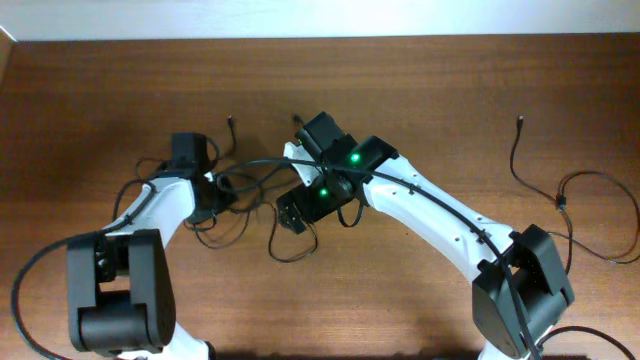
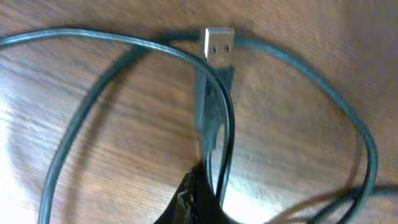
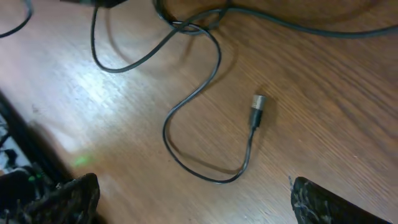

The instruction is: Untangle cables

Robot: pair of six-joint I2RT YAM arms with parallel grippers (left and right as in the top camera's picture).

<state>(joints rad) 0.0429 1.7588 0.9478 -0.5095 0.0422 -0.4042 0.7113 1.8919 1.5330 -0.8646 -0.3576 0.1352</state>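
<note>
— Where are our cables [image 1: 272, 240]?
— Knotted on the table [image 1: 420, 80] between our arms; one cord [image 1: 560, 198] lies well apart at right. Our left gripper [image 2: 198, 202] is pinched together on a strand below the USB plug [image 2: 219, 45], apparently to pull it along.
— And our right gripper [image 3: 194, 186]?
— Spread wide, empty, over the loose end with the round plug [image 3: 257, 104], likely our next pull.

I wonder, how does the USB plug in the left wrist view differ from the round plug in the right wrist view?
The USB plug has a flat, rectangular metal shell; the round plug ends in a small cylindrical tip. Other cords cross at the USB plug, while the round plug lies clear of them. Both end dark cords lying on the wooden table.
</note>
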